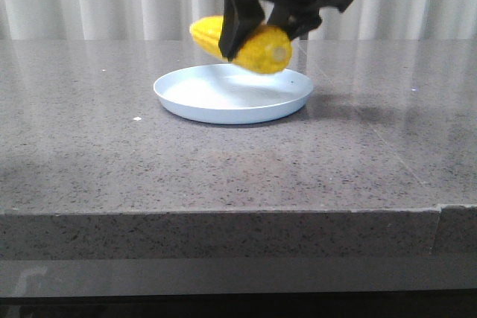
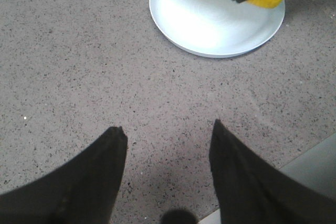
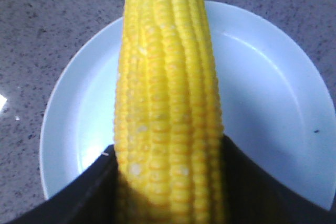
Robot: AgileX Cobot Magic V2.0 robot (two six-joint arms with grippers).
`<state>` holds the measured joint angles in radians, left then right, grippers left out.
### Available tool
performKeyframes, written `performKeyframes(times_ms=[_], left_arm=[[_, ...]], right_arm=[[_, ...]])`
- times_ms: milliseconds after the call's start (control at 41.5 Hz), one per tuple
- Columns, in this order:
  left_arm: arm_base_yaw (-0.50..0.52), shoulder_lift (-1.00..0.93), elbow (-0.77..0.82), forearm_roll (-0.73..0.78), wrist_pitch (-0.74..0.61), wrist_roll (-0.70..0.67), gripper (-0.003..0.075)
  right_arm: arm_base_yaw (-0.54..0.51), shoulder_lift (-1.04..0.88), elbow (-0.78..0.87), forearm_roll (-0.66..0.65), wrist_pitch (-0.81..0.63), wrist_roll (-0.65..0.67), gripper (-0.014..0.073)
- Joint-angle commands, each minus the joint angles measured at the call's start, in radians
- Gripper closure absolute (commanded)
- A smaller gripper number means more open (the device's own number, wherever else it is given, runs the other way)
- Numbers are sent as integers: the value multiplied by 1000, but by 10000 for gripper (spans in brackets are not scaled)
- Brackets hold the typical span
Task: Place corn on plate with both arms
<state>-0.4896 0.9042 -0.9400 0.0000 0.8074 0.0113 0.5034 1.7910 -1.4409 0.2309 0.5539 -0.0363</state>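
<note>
Leftward, our left claw [image 2: 168, 132] hangs spread and empty over the bare grey desk [image 1: 89, 147]. Rightward, our right claw [image 1: 258, 26] pinches the corn [image 1: 257, 48], held just above the pale plate [image 1: 232, 103], not touching it.

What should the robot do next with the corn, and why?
Probably lower it a little, then let go. The right hand grips the corn just above the plate, not touching it yet. The left hand is open and holds nothing.
</note>
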Motion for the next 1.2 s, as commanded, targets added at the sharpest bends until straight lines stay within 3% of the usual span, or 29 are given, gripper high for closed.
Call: performKeyframes(times_ms=[0,144,241,650,1180], left_arm=[[-4,-6,-26,-11,-75,-11,364],[-4,-6,-26,-11,-76,-11,364],[-4,-6,-26,-11,-76,-11,364],[-4,-6,-26,-11,-76,-11,364],[-4,-6,-26,-11,-76,-11,364]], right_arm=[[-2,-23,-26,5,-81,-12,234],[-2,-16,-30,5,-70,-12,34],[-2,-38,-37,5,-58,-12,-22],[-2,-372,14,-121,141,-28,-20],[-2,-928,382,-155,280,-28,-20]])
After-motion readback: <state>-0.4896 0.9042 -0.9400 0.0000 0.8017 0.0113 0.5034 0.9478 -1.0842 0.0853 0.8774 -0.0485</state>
